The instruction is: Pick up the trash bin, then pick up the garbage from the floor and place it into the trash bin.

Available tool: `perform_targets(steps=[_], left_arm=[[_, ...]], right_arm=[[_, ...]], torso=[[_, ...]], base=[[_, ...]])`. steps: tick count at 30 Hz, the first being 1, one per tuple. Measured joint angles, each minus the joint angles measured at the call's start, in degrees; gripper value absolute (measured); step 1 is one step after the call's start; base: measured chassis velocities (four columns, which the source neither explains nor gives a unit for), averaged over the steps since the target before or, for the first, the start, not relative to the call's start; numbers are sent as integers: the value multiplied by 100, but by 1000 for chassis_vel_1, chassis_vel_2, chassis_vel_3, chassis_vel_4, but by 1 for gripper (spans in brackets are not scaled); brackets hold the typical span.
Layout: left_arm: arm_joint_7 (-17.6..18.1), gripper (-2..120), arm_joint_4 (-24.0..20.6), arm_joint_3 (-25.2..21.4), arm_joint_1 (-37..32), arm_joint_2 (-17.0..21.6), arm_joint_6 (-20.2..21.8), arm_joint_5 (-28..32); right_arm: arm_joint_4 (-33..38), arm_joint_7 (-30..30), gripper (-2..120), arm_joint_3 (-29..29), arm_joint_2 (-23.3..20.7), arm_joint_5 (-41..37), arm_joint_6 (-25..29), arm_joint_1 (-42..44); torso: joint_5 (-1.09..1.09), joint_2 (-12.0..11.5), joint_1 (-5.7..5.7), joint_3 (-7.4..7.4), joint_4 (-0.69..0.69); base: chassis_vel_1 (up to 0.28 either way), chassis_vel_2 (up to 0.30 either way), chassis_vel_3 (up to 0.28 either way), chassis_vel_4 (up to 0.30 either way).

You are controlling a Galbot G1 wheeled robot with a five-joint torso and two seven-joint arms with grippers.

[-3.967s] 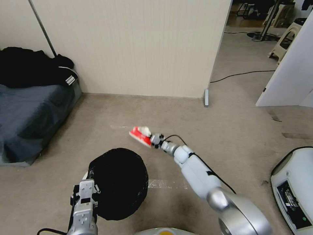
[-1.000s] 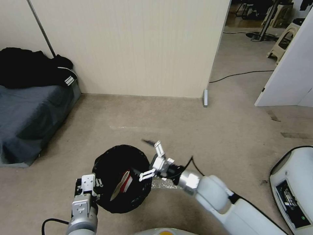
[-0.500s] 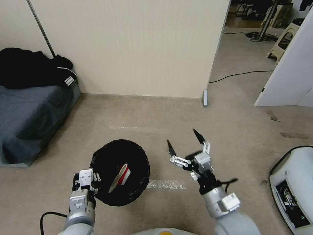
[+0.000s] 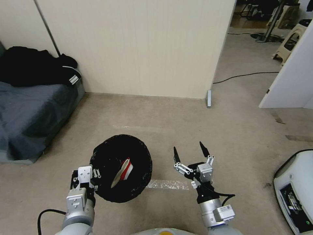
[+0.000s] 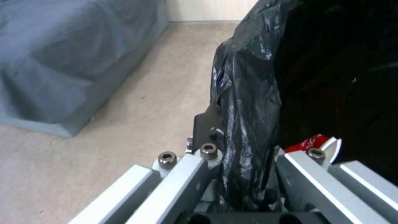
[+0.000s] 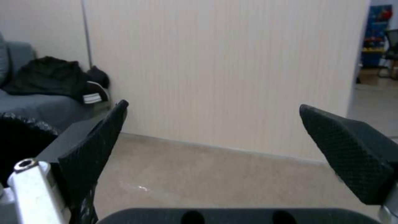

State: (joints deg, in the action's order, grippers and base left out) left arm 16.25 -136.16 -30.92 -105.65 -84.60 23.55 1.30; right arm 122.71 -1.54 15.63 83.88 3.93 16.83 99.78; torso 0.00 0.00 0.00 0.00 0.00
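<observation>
- Head view: the trash bin [image 4: 121,168] is held off the floor at its left rim by the left claw [image 4: 85,179], which is clamped over the black liner; in the left wrist view the liner [image 5: 248,109] is seen pinched between the fingers [image 5: 205,137].
- The red-white packet [image 4: 124,171] is now lying inside the bin, just beyond the left claw. Four seconds ago it was gripped by the right claw out over the floor, so one piece of garbage has been delivered.
- The right claw [image 4: 191,152] has been pulled back from the bin's mouth and is held about level, pointing forward, beside the bin, well clear of it, spread wide with nothing between its pads [image 6: 97,140].
- The whole picture has shifted slightly, so the camera has been moved a little.
- No further litter is seen on the floor [image 4: 228,130] ahead of either claw; more pieces would have to be sought elsewhere.
</observation>
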Motion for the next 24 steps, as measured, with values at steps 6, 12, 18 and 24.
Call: perform_targets(steps=[6, 12, 18, 24], left_arm=[[8, 1, -81, 4, -58, -34, 51, -36], [8, 1, -114, -3, -132, -20, 52, -104], [4, 1, -134, -24, -189, -5, 51, -151], [-1, 1, -135, -20, -208, -15, 46, -162]], right_arm=[[121, 20, 100, 57, -173, -61, 24, -26], [198, 100, 100, 137, -388, -186, 9, -100], [222, 171, 100, 284, -553, -311, 1, -165], [225, 200, 100, 316, -586, -363, 1, -192]], torso=[[0, -1, 0, 0, 0], [1, 0, 0, 0, 1], [1, -1, 0, 0, 0], [1, -1, 0, 0, 0]], base=[[84, 91, 81, 79], [106, 110, 115, 99], [116, 122, 121, 108], [119, 127, 130, 128]])
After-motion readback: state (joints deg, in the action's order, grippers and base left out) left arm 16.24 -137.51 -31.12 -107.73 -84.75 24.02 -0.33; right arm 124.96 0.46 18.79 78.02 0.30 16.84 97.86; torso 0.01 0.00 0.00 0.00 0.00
